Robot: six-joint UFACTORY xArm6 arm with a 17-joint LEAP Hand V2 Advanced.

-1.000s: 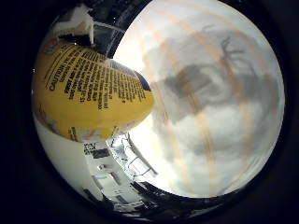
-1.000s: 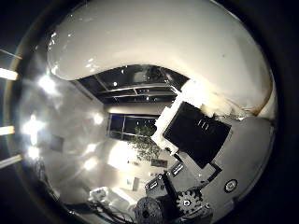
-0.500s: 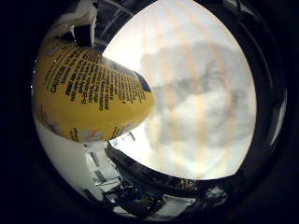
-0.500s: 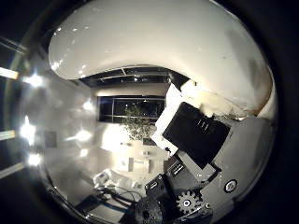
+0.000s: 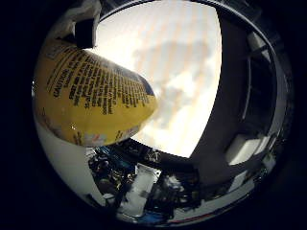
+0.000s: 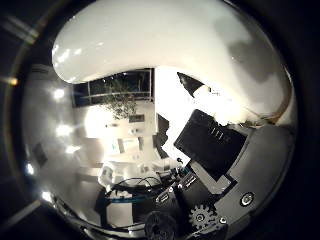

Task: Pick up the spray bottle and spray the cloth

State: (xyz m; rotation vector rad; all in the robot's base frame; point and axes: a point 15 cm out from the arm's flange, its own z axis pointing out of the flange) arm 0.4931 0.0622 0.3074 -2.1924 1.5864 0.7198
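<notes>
The spray bottle (image 5: pixel 91 100) lies right against my palm, its yellow label with black print filling one side of the little finger side view. In the thumb side view its smooth white body (image 6: pixel 165 45) arches across the picture. My right hand (image 6: pixel 220 165) shows as black and white parts pressed to the bottle, and one finger (image 5: pixel 81 24) curls over the label's far end. The bottle hangs well above the white table (image 5: pixel 192 43), where a soft grey patch (image 5: pixel 177 62) lies. I cannot tell whether that patch is shadow or cloth.
A dark panel (image 5: pixel 235 96) borders the table's edge. Cluttered equipment and a white box (image 5: pixel 144 184) stand below the bottle. The thumb side view looks out into a lit room with a plant (image 6: pixel 120 97) by dark windows.
The whole picture has swung: the table takes up less of the view and the dark panel and room have come in. The bottle keeps its place against the palm.
</notes>
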